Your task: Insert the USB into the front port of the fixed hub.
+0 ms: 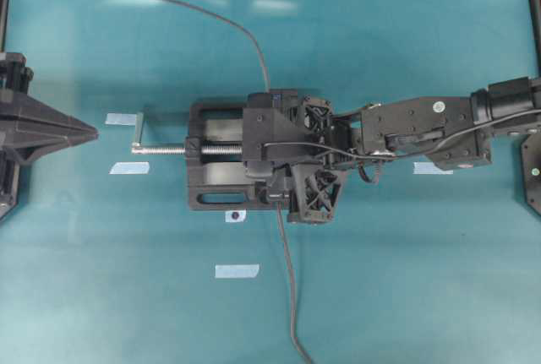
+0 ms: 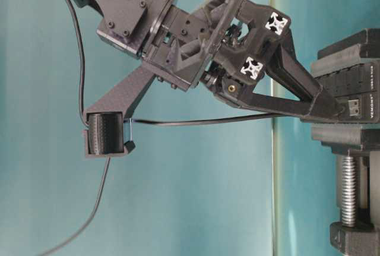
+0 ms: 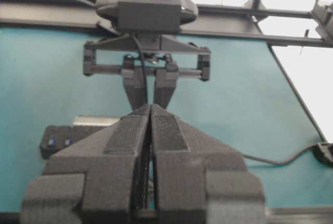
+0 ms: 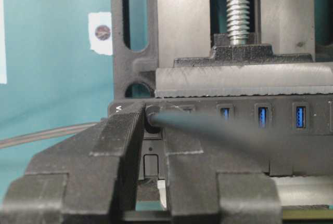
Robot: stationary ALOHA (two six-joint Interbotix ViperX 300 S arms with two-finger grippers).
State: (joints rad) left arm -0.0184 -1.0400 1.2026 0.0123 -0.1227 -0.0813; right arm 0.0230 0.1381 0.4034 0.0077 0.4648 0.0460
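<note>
Overhead, right arm stretched leftward across table, right gripper (image 4: 151,130) angled down, fingers clamped on USB (image 4: 152,118) at end port of fixed hub (image 4: 291,115) held in vise (image 1: 220,165). Left gripper (image 3: 151,130) pulled back at left edge, jaws pressed together, empty.

You are working over a teal table surface (image 1: 406,279) with pale blue tape strips (image 1: 237,271) stuck on it. Overhead light glare (image 1: 270,5) marks its far edge; a black frame rail (image 3: 270,39) borders it.
</note>
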